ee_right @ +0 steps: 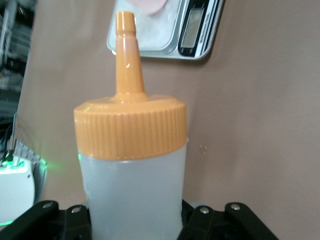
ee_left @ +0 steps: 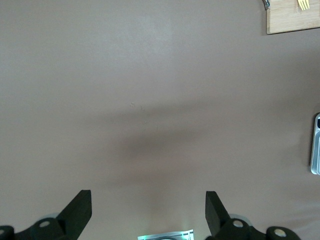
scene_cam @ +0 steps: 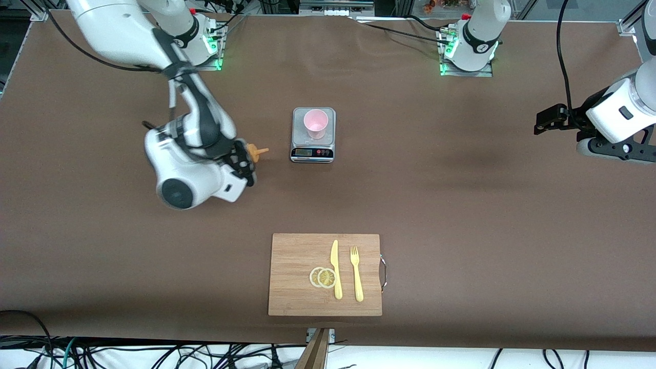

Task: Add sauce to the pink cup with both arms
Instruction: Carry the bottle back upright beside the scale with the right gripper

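Pink cup (scene_cam: 315, 123) on scale (scene_cam: 313, 135), tabletop (scene_cam: 461, 205) centre; cutting board (scene_cam: 326, 274) w/ knife, fork at 6 o'clock. Sauce (scene_cam: 254, 152) gripped in right end effector (scene_cam: 245, 165), nozzle tilted twd scale. Left end effector (ee_left: 148, 212) spread wide, waiting.

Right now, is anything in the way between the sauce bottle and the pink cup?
Nothing visible. The right tool holds the sauce bottle, nozzle aimed toward the pink cup on the scale. Only bare table lies between them. The left tool waits open at its end.
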`<state>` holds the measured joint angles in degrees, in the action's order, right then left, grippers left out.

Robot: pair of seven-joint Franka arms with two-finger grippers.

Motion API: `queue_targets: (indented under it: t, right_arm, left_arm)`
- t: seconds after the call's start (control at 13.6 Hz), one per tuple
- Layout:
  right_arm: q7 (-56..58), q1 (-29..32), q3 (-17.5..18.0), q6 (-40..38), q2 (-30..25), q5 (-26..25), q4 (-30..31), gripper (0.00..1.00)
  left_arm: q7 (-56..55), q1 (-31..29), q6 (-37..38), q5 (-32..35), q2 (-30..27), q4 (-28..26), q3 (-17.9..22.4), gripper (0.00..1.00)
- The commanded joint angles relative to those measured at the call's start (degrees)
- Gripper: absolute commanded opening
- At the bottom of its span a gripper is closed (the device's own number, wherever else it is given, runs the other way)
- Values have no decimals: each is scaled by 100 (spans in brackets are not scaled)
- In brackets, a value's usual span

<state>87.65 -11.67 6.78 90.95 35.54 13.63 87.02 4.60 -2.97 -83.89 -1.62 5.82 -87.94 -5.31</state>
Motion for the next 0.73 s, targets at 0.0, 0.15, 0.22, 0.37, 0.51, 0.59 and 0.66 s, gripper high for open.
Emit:
queue_targets:
  t: [0.0,0.15,0.22,0.37,0.51,0.59,0.66]
  right_arm:
    - [1118,619,-168,-77,40,972,-28,0]
    - [1822,1173,-212,-200,50,1552,200,0]
    - [2252,1402,-325,-392,110,1999,279,0]
    - [3148,1754,-597,-892,470,2887,402,0]
    - [3853,2123,-686,-1166,760,3416,543,0]
    - [4160,2256,-695,-1263,875,3505,587,0]
    - [4468,2353,-704,-1325,980,3515,596,0]
  left_arm:
    - [111,7,101,83,95,199,-14,100]
    - [111,7,101,83,95,199,-5,100]
    - [111,7,101,83,95,199,-14,100]
    - [111,16,101,83,95,199,-5,100]
    - [102,33,92,92,95,199,-14,100]
    - [102,42,101,83,95,216,-14,100]
    - [102,42,101,92,103,268,-14,100]
